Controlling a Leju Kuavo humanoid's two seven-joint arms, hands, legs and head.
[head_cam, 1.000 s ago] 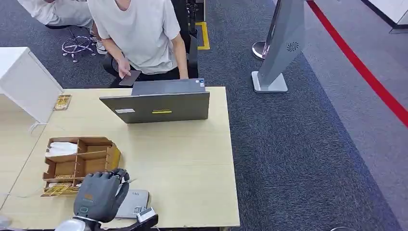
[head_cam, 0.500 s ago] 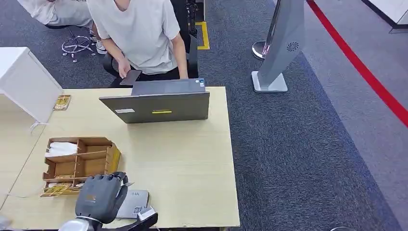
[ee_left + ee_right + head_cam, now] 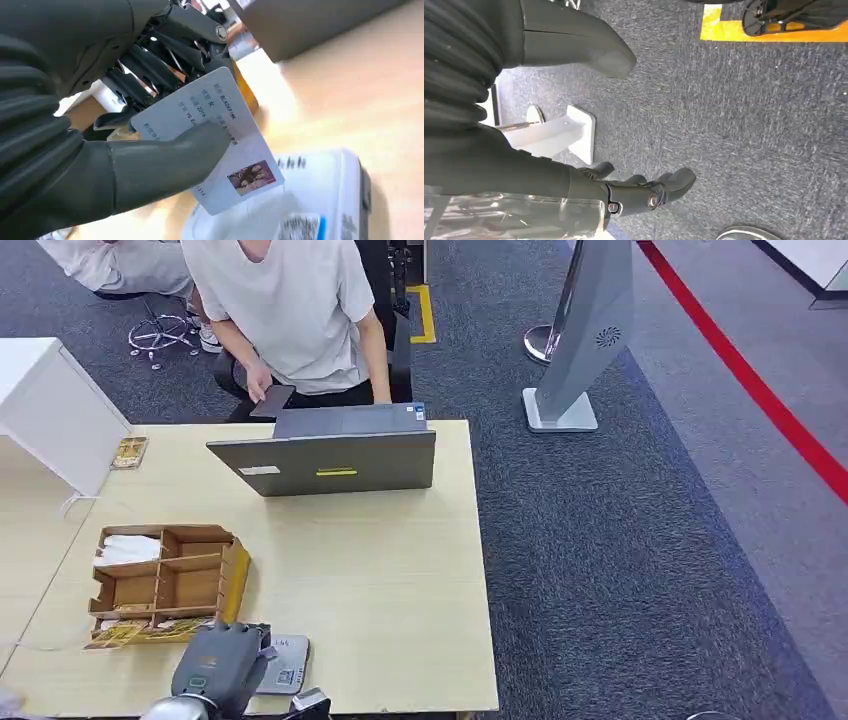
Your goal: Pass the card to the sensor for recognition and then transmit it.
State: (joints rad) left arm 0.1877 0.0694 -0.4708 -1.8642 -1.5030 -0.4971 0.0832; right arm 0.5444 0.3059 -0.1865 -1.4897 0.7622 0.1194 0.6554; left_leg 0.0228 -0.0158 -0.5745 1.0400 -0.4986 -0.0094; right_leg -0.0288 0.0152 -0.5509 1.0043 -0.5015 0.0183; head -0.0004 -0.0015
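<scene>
Head view: left hand sits low at the near edge of the wooden table, right over the small grey sensor, which lies flat just beside the wooden organiser tray. A laptop stands at the far side of the table, and a person in a white shirt sits behind it holding a dark phone. The card itself is hidden under the hand from here.

Left wrist view: the hand pinches the card, thumb pressed on the printed face with the dark fingers behind it. The card is pale, with text lines and a small photo, and is tilted, its lower corner hanging just above the white-topped sensor (cannot tell if it touches).

Right wrist view: right hand hangs beside the body over dark carpet, fingers loosely spread, holding nothing.

Progress, as a judgement: pick-up done, card now presented at the reader, so the recognition step looks under way. Whether the read has registered is not visible. Left to do: handing the card on, likely to the person across the table.
</scene>
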